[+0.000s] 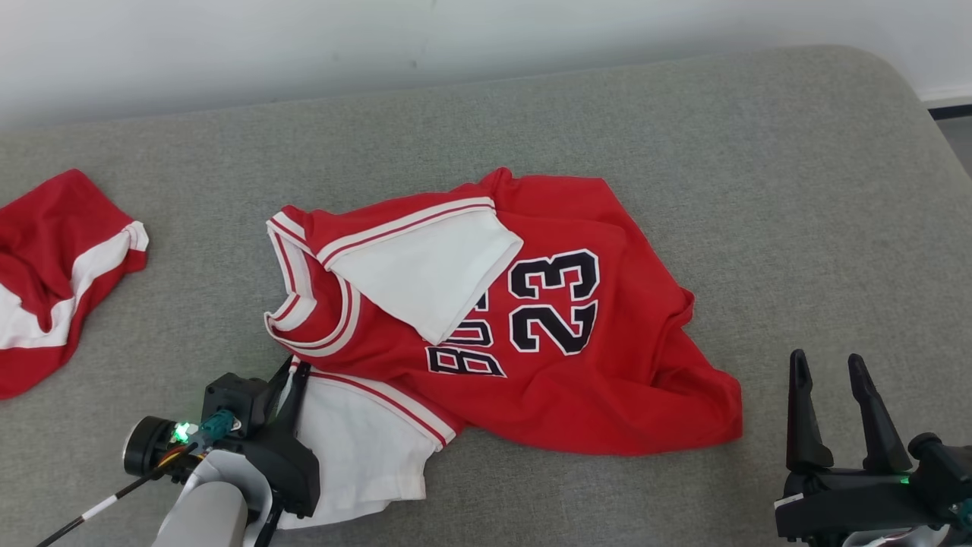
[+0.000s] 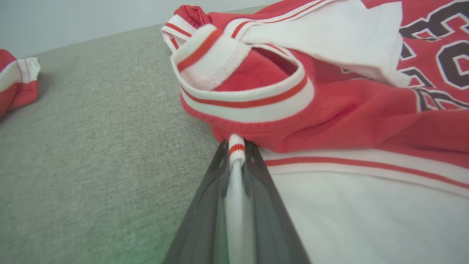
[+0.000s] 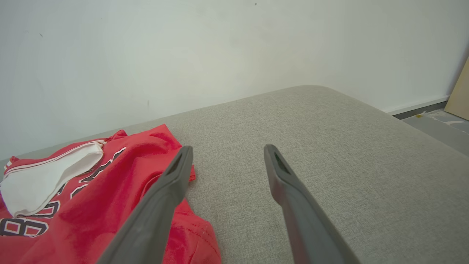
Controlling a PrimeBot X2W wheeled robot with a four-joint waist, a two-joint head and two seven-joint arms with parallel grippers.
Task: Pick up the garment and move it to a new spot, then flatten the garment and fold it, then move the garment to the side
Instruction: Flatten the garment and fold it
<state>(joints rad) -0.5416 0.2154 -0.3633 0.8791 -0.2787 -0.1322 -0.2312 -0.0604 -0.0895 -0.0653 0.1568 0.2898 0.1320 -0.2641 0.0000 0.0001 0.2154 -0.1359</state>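
The garment (image 1: 577, 365) is a red jersey with white sleeves and a black "23", lying rumpled in the middle of the grey cushion (image 1: 683, 114). One white sleeve is folded over its chest. My left gripper (image 1: 296, 371) sits at the near shoulder, just below the striped collar. In the left wrist view my left gripper (image 2: 236, 146) is shut on a fold of the white, red-striped sleeve edge of the garment (image 2: 348, 121). My right gripper (image 1: 828, 358) stands open to the right of the hem, with nothing between its fingers. The right wrist view shows the same gripper (image 3: 228, 148) beside the garment (image 3: 110, 190).
A second red and white cloth (image 1: 53, 266) lies bunched at the cushion's far left, also seen in the left wrist view (image 2: 14, 84). A pale wall (image 1: 380, 45) runs behind. The cushion's rounded right edge drops to the floor (image 3: 432, 124).
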